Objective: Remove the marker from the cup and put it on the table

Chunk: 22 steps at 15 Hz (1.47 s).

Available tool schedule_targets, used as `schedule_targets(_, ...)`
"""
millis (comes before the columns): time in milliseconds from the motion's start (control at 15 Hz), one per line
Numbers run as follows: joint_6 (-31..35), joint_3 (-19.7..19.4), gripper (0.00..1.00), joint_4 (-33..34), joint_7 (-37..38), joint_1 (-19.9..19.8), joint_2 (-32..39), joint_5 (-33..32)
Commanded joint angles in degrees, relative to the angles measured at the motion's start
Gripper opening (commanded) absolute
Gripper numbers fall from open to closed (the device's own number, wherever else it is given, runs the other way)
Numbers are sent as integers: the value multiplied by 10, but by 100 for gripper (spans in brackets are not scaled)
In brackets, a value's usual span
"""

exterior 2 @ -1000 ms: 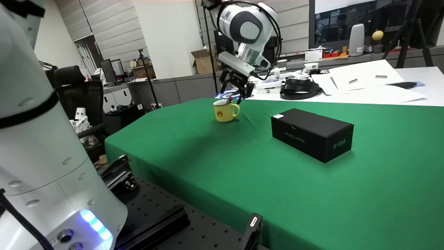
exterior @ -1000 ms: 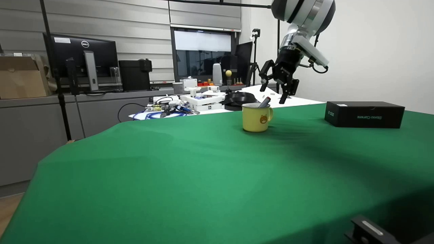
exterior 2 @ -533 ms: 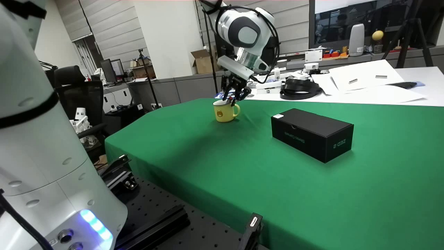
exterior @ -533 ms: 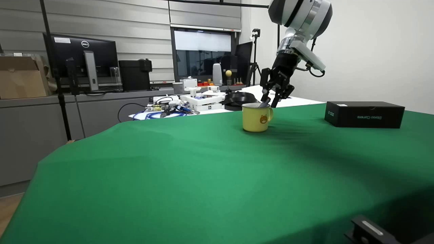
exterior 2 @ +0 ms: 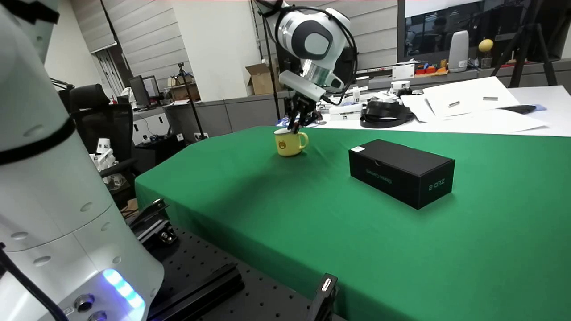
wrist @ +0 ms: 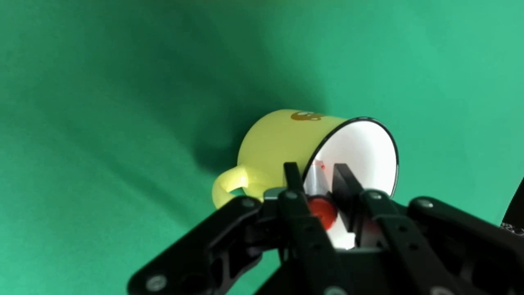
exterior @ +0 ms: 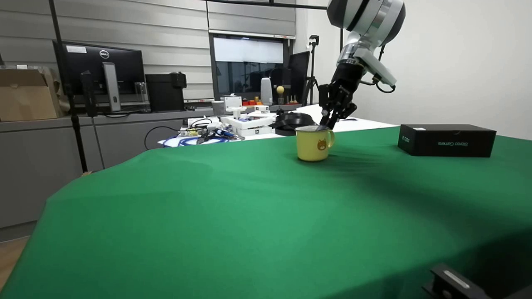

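The yellow cup (exterior: 311, 146) stands on the green table (exterior: 208, 207), its handle and bear picture showing in both exterior views. In the wrist view I look into the cup's white inside (wrist: 368, 151). A marker (wrist: 323, 212) with a red end and a grey body leans inside the cup, its lower end within the cup. My gripper (wrist: 316, 172) is shut on the marker near that red end, one finger on each side, with the fingertips at the cup's rim. In an exterior view the fingers hide most of the marker above the rim.
A black box (exterior 2: 401, 174) lies on the table, apart from the cup. Behind the table, a white desk (exterior 2: 548, 107) carries papers and a black coil (exterior 2: 387, 115). A robot base (exterior 2: 67, 200) and black rails stand at the table's near edge.
The gripper has come down and toward the cup, and its fingers have drawn together around the marker. The cup has shifted very slightly.
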Motion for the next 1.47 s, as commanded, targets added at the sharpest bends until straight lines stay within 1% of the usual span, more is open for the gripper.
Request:
schedule_targets(0, 6, 6, 6, -8, 5, -6, -15, -19)
schedule_targets(267, -2, 5, 6, -6, 16, -6, -17, -31)
schedule_targets(333, -2, 5, 48, -6, 18, -6, -18, -33)
schedule_targets(400, -2, 5, 49, -6, 19, -6, -19, -36)
schedule_targets(467, -2, 4, 56, -6, 21, -6, -20, -41)
schedule_targets(533, -2, 4, 52, -7, 21, -6, -21, -44)
schedule_targets(600, -2, 4, 18, -7, 20, -6, -23, -45)
schedule_targets(667, -2, 3, 22, -7, 20, -6, -25, -48)
schedule_targets(733, -3, 3, 22, -7, 21, -6, -26, -52)
schedule_targets(867, -2, 4, 7, -7, 21, -5, -29, -53)
schedule_targets(933, -2, 3, 1, -7, 22, -5, -30, -53)
schedule_targets(1000, -4, 3, 5, -6, 23, -6, -32, -53)
schedule_targets(1200, -17, 2, 6, 1, 38, -8, -35, -46)
schedule_targets(1400, -33, -1, 6, 13, 70, -7, -44, -42)
